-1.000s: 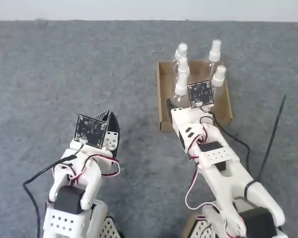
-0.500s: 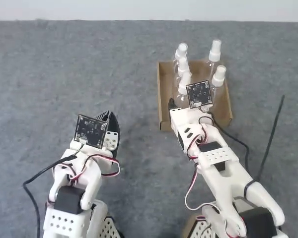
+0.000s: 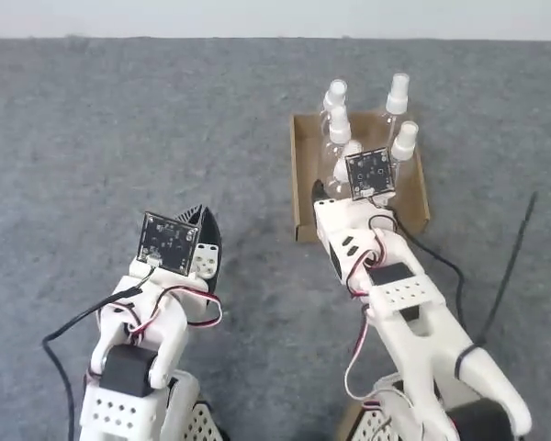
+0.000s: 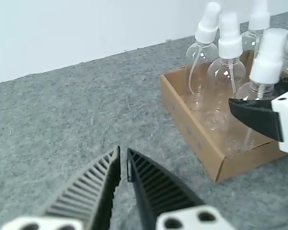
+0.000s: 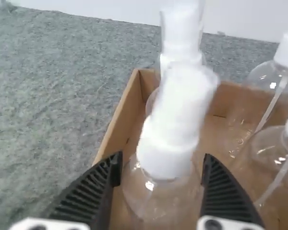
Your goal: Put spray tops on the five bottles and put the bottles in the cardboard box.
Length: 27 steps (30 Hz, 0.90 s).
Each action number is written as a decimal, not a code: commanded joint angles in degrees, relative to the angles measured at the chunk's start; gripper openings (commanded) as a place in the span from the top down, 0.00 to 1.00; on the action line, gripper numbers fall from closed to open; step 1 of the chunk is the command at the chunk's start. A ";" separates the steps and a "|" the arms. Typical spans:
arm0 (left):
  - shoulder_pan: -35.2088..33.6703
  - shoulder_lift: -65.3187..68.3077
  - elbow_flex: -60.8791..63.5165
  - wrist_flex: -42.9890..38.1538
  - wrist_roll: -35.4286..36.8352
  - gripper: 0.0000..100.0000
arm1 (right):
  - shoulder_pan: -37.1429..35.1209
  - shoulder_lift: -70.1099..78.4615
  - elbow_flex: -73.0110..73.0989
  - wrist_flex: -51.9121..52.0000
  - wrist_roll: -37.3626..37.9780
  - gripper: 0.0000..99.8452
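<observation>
Bottle point(image 5: 170, 124) between open right jaws point(image 5: 158, 167), among other bottles point(image 5: 271, 81), in cardboard box point(image 5: 120, 115).

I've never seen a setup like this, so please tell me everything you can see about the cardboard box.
The box is a shallow, open-topped tray of plain brown cardboard with low walls. It lies flat on the grey, felt-like table, just ahead of the right arm. Five clear bottles with white spray tops are inside it. Four stand upright, and one tilted bottle near the front wall is between the right gripper's open jaws.
</observation>
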 commanded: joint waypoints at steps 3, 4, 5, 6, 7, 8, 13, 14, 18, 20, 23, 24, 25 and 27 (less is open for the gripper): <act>-0.35 -0.79 -0.22 -1.58 -0.26 0.99 | 0.04 -9.27 -7.65 7.69 0.18 0.80; -0.35 -0.79 -0.22 -1.58 -0.26 0.99 | 0.04 -10.51 -8.79 9.45 0.18 0.80; -0.35 -0.79 -0.22 -1.58 -0.26 0.99 | -0.04 -11.74 -9.93 11.21 0.18 0.80; -0.35 -0.79 -0.22 -1.58 -0.26 0.99 | -0.13 -13.05 -10.99 13.23 0.18 0.80; -0.35 -0.79 -0.22 -1.58 -0.26 0.99 | -0.22 -14.37 -11.96 15.16 0.09 0.80; -0.35 -0.79 -0.22 -1.58 -0.26 0.99 | -0.22 -15.78 -12.75 17.01 0.09 0.80; -0.53 -0.79 -0.48 -1.85 -0.35 0.99 | 0.04 -24.22 -14.51 27.47 0.18 0.80; -1.32 -0.88 -0.75 -1.85 -0.35 0.99 | 0.04 -26.15 -14.77 30.29 0.18 0.80; -5.80 -4.40 -1.89 -1.58 -0.18 0.99 | 0.04 -34.15 -15.03 42.95 2.73 0.80; -6.86 -7.91 -1.27 -1.23 -0.18 0.99 | 0.13 -38.11 -14.68 49.19 4.75 0.84; -7.21 -13.63 -0.04 1.93 -0.18 0.98 | 0.13 -45.05 -12.57 56.92 8.00 0.95; -7.21 -13.98 0.13 2.99 -0.18 0.98 | 0.13 -47.60 -11.60 59.12 9.76 0.98; -7.21 -13.45 0.31 3.87 -0.18 0.98 | 0.13 -50.24 -10.46 61.32 11.78 1.00; -7.30 -12.75 1.10 5.19 -0.26 0.98 | 0.13 -55.87 -7.56 65.98 15.21 0.98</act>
